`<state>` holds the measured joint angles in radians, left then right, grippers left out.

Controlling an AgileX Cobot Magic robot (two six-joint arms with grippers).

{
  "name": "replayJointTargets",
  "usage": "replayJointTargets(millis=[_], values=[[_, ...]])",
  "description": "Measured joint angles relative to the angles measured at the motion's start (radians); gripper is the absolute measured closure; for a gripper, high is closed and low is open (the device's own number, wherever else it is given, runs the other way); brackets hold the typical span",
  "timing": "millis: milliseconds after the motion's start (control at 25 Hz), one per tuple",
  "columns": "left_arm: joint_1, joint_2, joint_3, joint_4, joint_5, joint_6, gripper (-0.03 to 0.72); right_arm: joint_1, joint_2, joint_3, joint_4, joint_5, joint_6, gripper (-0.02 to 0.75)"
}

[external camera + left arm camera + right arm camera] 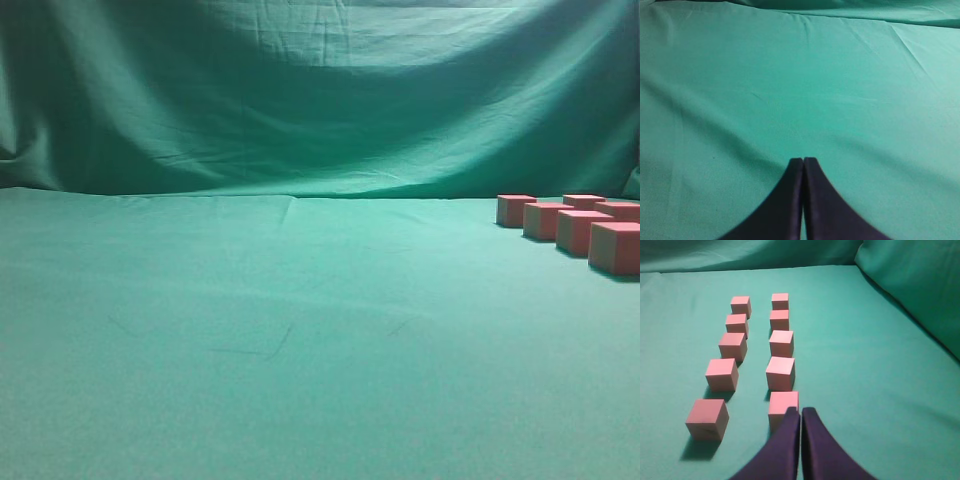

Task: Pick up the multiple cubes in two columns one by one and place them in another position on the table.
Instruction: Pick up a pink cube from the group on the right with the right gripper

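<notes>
Right pincer (801, 412) together (empty), 10 matte pink cubes (780, 373), 2 columns, teal table (880, 390)

Teal-clothed table (880, 390) under ten cubes (780, 372)

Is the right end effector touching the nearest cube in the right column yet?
Cannot tell. In the right wrist view the shut right end effector overlaps the nearest cube, hiding any gap; the exterior view doesn't show it.
</notes>
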<state>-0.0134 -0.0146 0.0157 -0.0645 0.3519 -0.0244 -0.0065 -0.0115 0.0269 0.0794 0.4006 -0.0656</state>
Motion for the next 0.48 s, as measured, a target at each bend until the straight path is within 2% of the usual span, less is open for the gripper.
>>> replayJointTargets(millis=[480], values=[[0.0, 0.0, 0.0, 0.0, 0.0, 0.0, 0.688, 0.0, 0.0, 0.0, 0.0, 0.0, 0.0, 0.738]])
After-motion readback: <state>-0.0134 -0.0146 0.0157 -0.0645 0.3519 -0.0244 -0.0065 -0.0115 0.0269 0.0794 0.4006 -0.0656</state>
